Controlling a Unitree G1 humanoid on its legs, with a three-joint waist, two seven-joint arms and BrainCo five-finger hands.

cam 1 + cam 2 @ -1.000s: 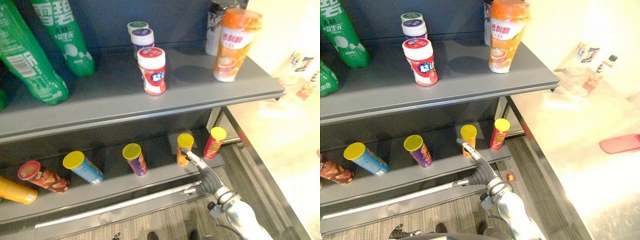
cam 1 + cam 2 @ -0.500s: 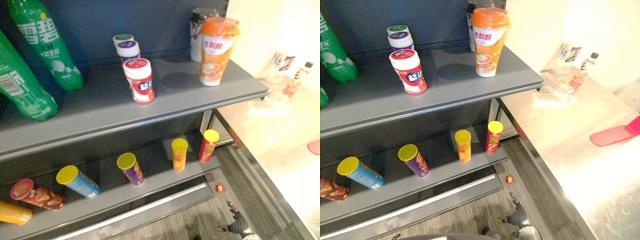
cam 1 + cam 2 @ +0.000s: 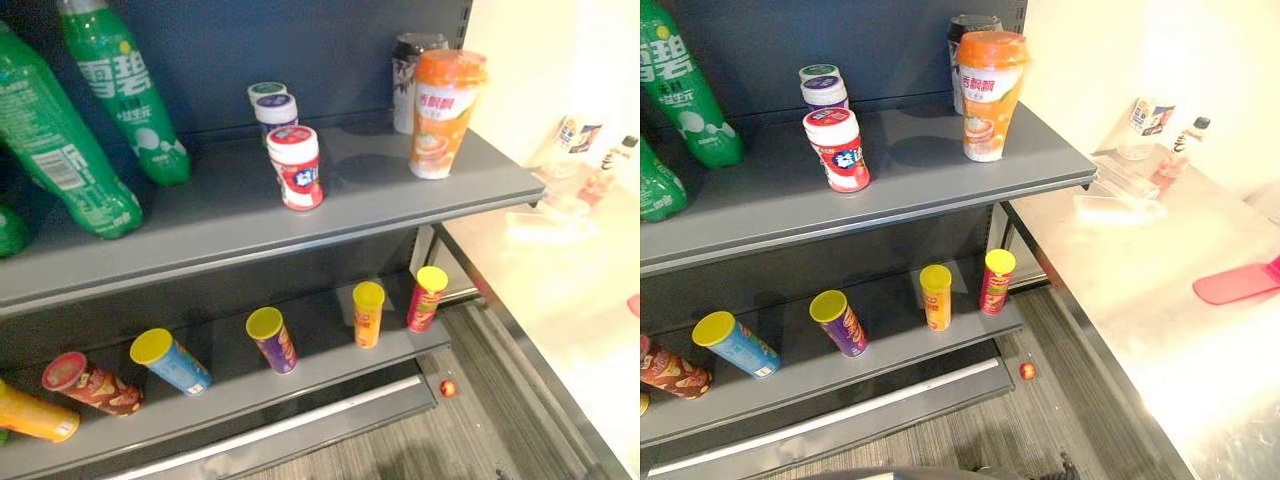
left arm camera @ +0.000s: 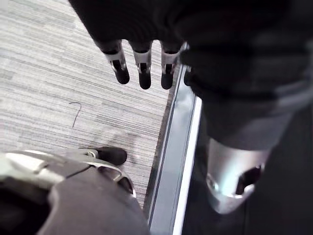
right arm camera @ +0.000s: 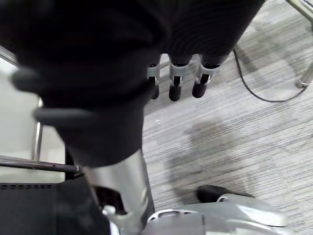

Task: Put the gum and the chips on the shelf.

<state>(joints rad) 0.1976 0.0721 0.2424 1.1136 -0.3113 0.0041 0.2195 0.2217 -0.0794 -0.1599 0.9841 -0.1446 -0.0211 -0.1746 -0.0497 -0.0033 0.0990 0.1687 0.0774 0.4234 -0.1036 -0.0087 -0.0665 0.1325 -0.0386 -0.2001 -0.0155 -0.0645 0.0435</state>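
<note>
The round red-and-white plastic gum jar (image 3: 298, 167) stands on the grey metal top shelf (image 3: 200, 230). The tall orange chips tube with a yellow lid (image 3: 367, 313) stands on the lower shelf (image 3: 330, 332), toward the right. The left hand (image 4: 142, 68) and the right hand (image 5: 176, 81) hang over the grey carpet floor (image 4: 49, 73), fingers straight, holding nothing. The job looks done, so it is best to hold both arms low and clear of the shelves.

Matt grey metal shelf (image 3: 230, 215), glossy green plastic bottles (image 3: 125, 95), rough striped carpet (image 4: 49, 63)
</note>
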